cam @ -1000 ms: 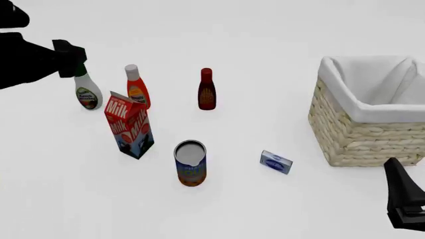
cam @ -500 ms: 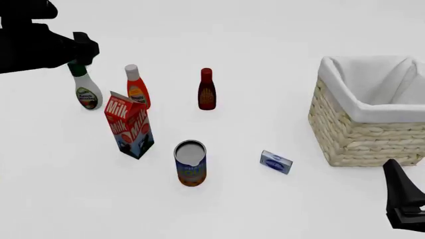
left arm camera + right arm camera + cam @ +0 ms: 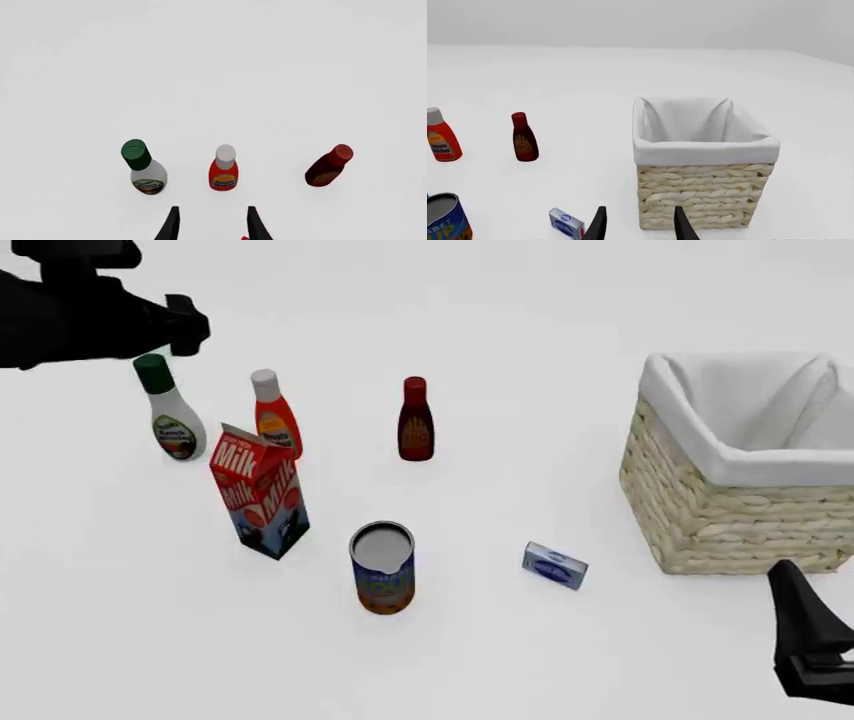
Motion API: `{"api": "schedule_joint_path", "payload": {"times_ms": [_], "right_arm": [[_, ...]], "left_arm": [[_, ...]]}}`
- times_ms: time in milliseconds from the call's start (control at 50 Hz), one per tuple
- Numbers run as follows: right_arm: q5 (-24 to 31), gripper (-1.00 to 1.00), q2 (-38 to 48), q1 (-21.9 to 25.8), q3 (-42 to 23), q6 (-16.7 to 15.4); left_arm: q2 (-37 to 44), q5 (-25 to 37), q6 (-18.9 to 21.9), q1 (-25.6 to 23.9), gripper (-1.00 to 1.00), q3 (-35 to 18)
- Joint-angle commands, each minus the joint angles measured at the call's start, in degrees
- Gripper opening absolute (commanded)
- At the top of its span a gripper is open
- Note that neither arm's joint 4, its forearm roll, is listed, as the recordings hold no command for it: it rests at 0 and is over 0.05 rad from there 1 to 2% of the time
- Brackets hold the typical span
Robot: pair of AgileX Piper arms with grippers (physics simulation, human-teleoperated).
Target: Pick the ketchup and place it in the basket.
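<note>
The ketchup (image 3: 275, 420), a red-orange bottle with a white cap, stands upright at the back left, just behind a milk carton. In the left wrist view the ketchup (image 3: 223, 173) lies straight ahead between the fingers' line. My left gripper (image 3: 187, 325) hovers high, up and to the left of it, open (image 3: 212, 216) and holding nothing. The wicker basket (image 3: 721, 520) with white lining stands at the right, upright. My right gripper (image 3: 807, 640) sits low at the front right, open (image 3: 639, 216), just in front of the basket (image 3: 720, 195).
A white bottle with a green cap (image 3: 170, 415) stands left of the ketchup, a dark-red bottle (image 3: 415, 422) to its right. A milk carton (image 3: 260, 495), an open can (image 3: 383, 570) and a small blue box (image 3: 554, 566) stand nearer the front.
My left arm has moved right and higher in the front view, uncovering the green cap. The right gripper has barely shifted. No object has moved.
</note>
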Motion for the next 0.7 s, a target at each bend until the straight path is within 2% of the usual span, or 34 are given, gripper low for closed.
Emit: {"api": "schedule_joint_path", "payload": {"times_ms": [20,220,700], "right_arm": [[-1.2,1.00,1.9,-0.1,0.0,0.1],[-3.4,1.00,4.8,-0.4,0.1,0.1],[-4.7,1.00,6.4,-1.6,0.1,-0.2]], "left_arm": [[4.1,-0.4,0.4,-0.1,1.00,-3.4],[7.7,-1.1,0.8,-0.3,1.00,-5.7],[15.3,-1.7,1.0,0.2,1.00,-11.6]]}}
